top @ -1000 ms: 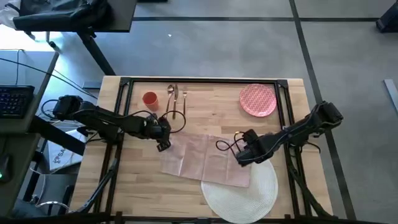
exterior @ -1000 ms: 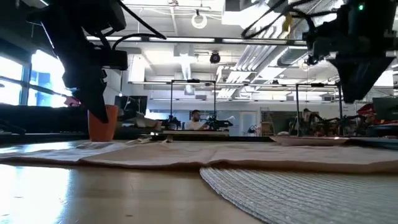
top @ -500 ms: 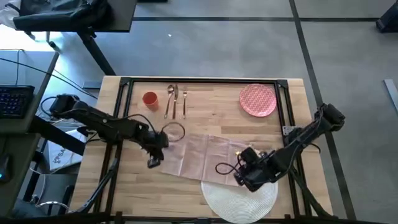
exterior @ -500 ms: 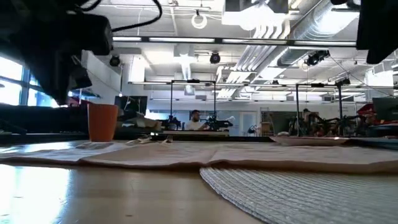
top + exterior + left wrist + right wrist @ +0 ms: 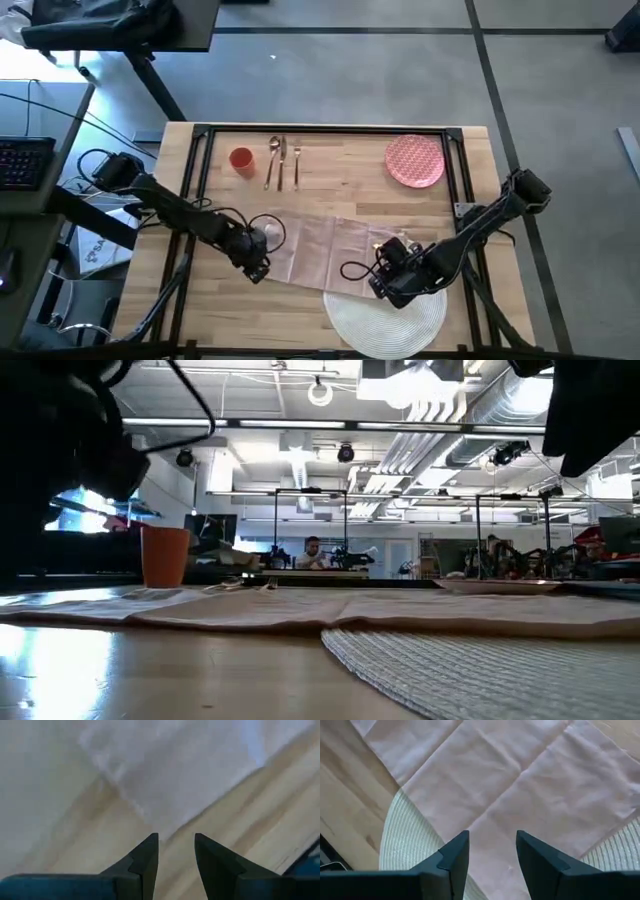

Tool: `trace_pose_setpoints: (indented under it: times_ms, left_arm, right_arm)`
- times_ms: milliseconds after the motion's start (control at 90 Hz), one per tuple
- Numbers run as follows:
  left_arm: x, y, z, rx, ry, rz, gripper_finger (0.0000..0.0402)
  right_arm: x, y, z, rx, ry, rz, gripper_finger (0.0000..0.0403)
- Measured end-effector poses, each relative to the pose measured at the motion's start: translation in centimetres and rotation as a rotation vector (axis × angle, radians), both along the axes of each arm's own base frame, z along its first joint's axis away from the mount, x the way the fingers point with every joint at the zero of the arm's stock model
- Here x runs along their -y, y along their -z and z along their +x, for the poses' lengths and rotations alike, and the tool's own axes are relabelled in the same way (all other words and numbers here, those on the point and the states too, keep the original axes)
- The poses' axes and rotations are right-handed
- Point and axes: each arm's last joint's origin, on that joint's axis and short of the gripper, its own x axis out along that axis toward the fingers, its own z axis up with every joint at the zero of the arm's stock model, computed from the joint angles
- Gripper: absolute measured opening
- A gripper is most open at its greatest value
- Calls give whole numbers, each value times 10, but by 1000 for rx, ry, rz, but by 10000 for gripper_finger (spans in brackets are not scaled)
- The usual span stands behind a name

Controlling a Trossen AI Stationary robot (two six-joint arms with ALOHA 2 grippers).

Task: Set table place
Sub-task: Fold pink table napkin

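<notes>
On the table (image 5: 340, 165), napkin (image 5: 330, 250)

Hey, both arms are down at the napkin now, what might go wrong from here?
1. The napkin overlaps the placemat; the open right gripper above that overlap might pinch both and drag the mat.
2. The open left gripper sits at the napkin's corner over bare table, so it may close on wood and miss the cloth.
3. Uneven pulling could bunch the creased napkin.

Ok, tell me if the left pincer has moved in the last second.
Yes. The left pincer has moved away from the cup, toward the table's near edge, to the napkin's left corner.
</notes>
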Motion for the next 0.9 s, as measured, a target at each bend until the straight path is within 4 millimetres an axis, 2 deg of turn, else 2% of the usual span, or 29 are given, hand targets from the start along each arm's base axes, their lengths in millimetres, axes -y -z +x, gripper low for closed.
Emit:
trace_pose_setpoints:
  times_ms: [133, 344, 511, 633, 756, 900]
  left_arm:
    - [2, 10, 4, -58, -90, -16, 111]
    - [4, 25, 12, -86, -109, -30, 107]
    - [4, 31, 13, -107, -71, -16, 64]
    - [1, 28, 12, -80, -10, -5, 10]
    - [-6, 18, 10, -62, 23, 48, 2]
    - [-16, -10, 6, 4, 25, 137, 0]
  right_arm:
    - [0, 0, 0, -2, -21, -12, 142]
    - [0, 0, 0, 2, -20, -20, 142]
    - [2, 0, 1, 17, -10, -34, 142]
    - [7, -1, 7, 29, -1, -32, 142]
    - [19, -5, 23, 58, -40, -9, 142]
    - [45, -20, 51, 130, -118, -4, 142]
